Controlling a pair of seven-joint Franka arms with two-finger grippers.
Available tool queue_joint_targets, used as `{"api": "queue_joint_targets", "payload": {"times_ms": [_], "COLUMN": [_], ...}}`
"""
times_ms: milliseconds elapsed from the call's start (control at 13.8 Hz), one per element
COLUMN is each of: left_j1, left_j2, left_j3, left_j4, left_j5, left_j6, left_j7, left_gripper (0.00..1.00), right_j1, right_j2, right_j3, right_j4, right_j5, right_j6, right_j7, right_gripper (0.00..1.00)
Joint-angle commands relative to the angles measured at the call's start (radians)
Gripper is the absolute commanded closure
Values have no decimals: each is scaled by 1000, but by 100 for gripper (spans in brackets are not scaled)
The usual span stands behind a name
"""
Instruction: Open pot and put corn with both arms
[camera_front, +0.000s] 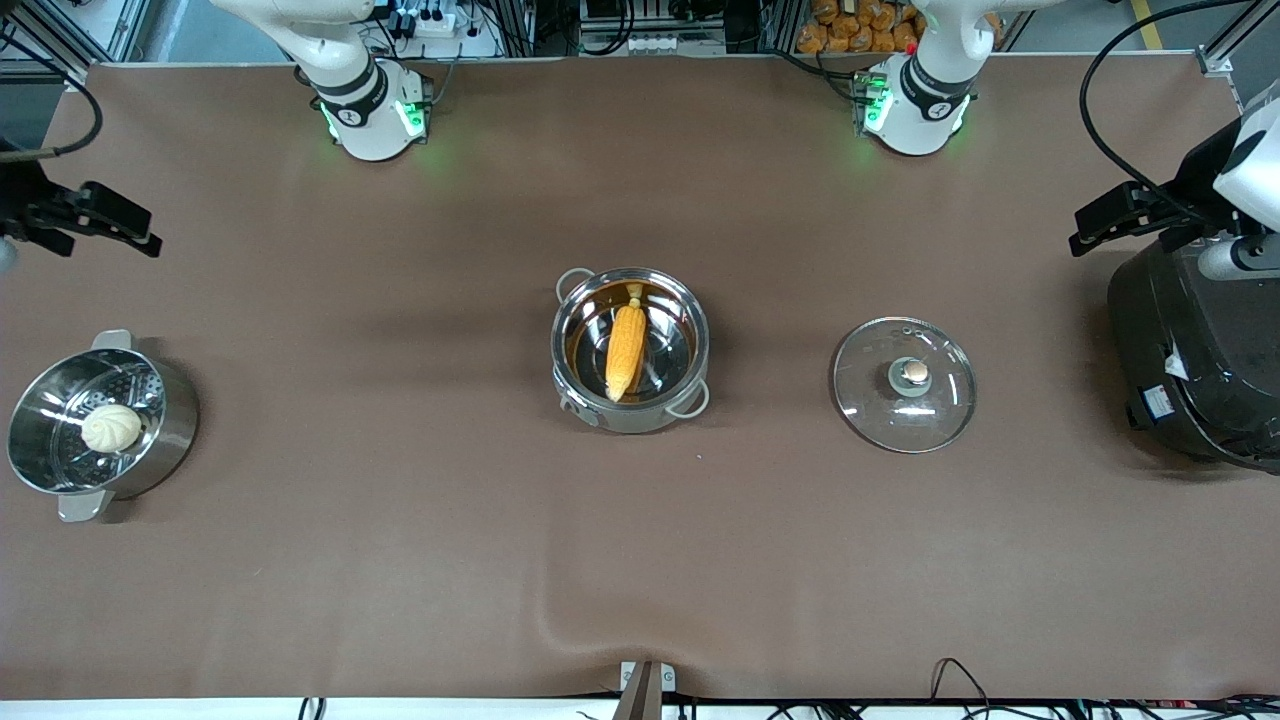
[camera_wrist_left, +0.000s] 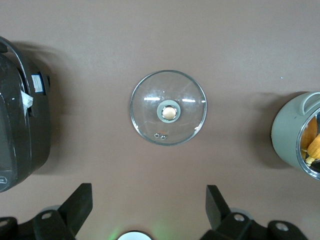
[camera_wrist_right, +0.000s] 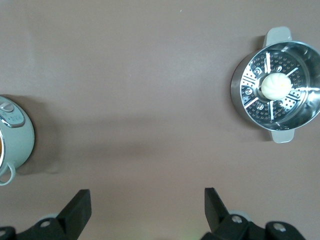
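Note:
The steel pot (camera_front: 630, 395) stands uncovered mid-table with its wire loop handles. The yellow-orange corn (camera_front: 626, 352) lies inside it, pale stub toward the robots' bases. The clear glass lid (camera_front: 905, 385) lies flat on the table beside the pot, toward the left arm's end, knob up. My left gripper (camera_front: 1085, 230) is open and empty, raised beside the black cooker. Its wrist view shows the lid (camera_wrist_left: 168, 107), the pot's side (camera_wrist_left: 292, 132) and its own gripper (camera_wrist_left: 149, 202). My right gripper (camera_front: 145, 228) is open and empty, raised at the right arm's end; its wrist view (camera_wrist_right: 147, 205) shows the pot's edge (camera_wrist_right: 15, 137).
A steamer pot (camera_front: 170, 420) holding a white bun (camera_front: 110, 427) stands at the right arm's end, also in the right wrist view (camera_wrist_right: 240, 87). A big black cooker (camera_front: 1195, 360) stands at the left arm's end, also in the left wrist view (camera_wrist_left: 20, 135).

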Motion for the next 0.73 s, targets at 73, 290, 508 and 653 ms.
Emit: {"api": "queue_joint_targets", "payload": {"times_ms": [73,290,508,653], "left_j1": [-8,-8,-10,-16], "left_j2": [6,8,11,15], "left_j3": [-9,-11,-9,-9], "left_j4": [25,25,25,25], "left_j5": [60,58,55,58], "left_j6": [-36,-35,-35,-35], "left_j7": [9,3,9,10], "left_gripper": [0,0,0,0], "right_j1": [2,-15,-20,-26], "right_j2": [23,25,25,25], "right_j3": [2,-1,-1,-1], "right_j4": [78,76,78,76], "right_j5": [-15,-5,-1,-1], "right_j6": [-30,-39,-45,-45], "right_j7": [-9,-17,-17,-20], "right_gripper": [0,0,0,0]}}
